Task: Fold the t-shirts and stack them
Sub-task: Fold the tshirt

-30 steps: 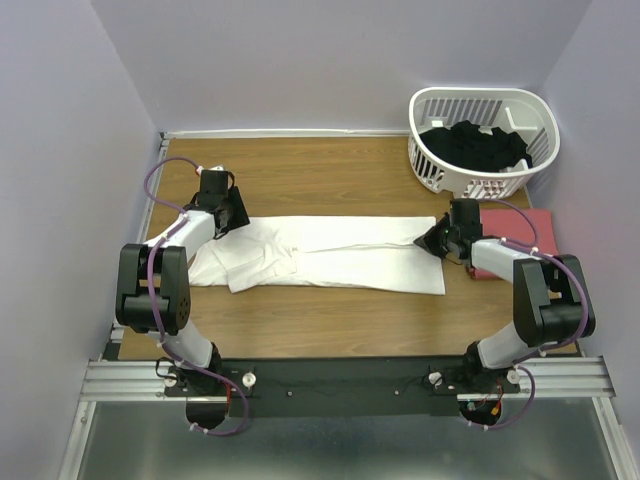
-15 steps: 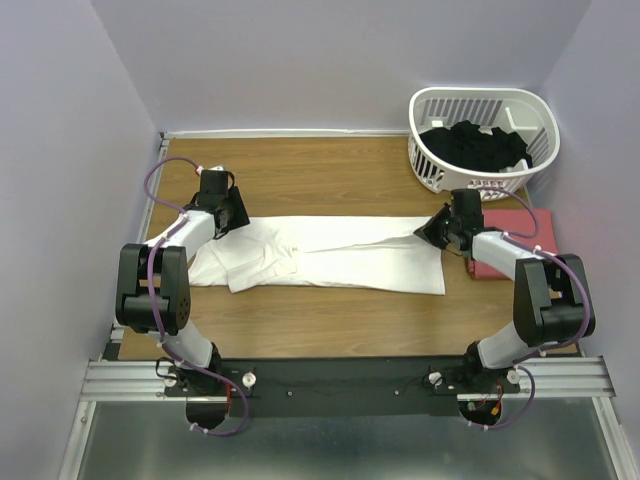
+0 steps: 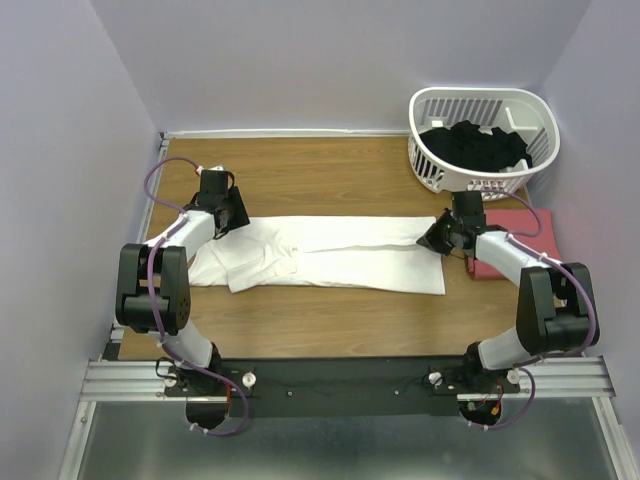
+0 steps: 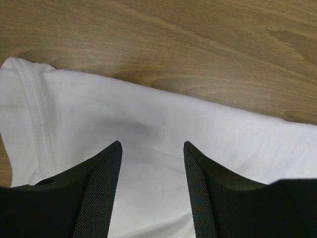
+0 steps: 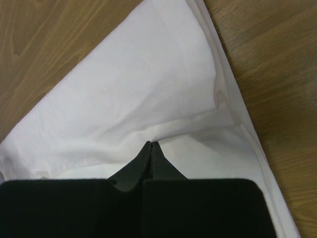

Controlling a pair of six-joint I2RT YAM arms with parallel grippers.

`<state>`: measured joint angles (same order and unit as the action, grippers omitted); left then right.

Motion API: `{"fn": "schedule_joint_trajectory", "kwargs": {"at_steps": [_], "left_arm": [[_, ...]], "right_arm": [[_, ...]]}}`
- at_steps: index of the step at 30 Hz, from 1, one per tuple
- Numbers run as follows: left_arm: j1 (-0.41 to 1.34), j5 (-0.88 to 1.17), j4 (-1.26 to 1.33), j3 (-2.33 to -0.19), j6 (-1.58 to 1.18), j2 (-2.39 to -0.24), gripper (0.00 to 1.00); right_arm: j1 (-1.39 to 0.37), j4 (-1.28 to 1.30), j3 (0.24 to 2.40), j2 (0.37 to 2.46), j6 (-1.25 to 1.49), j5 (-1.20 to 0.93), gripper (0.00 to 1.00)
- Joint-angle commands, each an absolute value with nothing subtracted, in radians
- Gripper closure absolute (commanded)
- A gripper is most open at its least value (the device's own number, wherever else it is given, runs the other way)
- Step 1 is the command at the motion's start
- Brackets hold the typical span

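Note:
The white t-shirt lies in a long folded strip across the middle of the table. My left gripper is open over its left end, jaws spread above the cloth. My right gripper is shut on the white t-shirt at its right end, pinching a fold of the fabric. The salmon-red t-shirt lies folded at the right edge, behind my right arm.
A white slatted basket holding dark clothes stands at the back right corner. Bare wooden table shows behind the white shirt and in front of it.
My right gripper has shifted slightly along the shirt's right end, lifting and then settling back with the pinched fold. The left arm has not moved.

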<state>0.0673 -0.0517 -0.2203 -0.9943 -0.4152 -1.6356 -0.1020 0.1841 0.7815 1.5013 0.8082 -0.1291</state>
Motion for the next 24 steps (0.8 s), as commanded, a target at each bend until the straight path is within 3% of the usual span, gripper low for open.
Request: {"fn": "schedule_joint_trajectory", "kwargs": {"at_steps": [1,5,13,24], "left_arm": [[0.071,-0.034,-0.222,-1.009,-0.405,-1.620,0.39],[0.068,-0.034,-0.222,-1.008,-0.405,-1.618,0.39],[0.069,-0.035,-0.225,-1.006,-0.403,-1.624,0.39],[0.069,-0.043,-0.224,-1.005,-0.405,-1.623,0.39]], "right_arm": [[-0.106,0.259,0.773,1.468,0.773,-0.135,0.96],[-0.106,0.264,0.762,1.499,0.761,-0.141,0.92],[-0.095,0.265,0.744,1.442,0.735,-0.112,0.68],[-0.041,0.094,0.770,1.446,0.719,-0.211,0.68]]}}
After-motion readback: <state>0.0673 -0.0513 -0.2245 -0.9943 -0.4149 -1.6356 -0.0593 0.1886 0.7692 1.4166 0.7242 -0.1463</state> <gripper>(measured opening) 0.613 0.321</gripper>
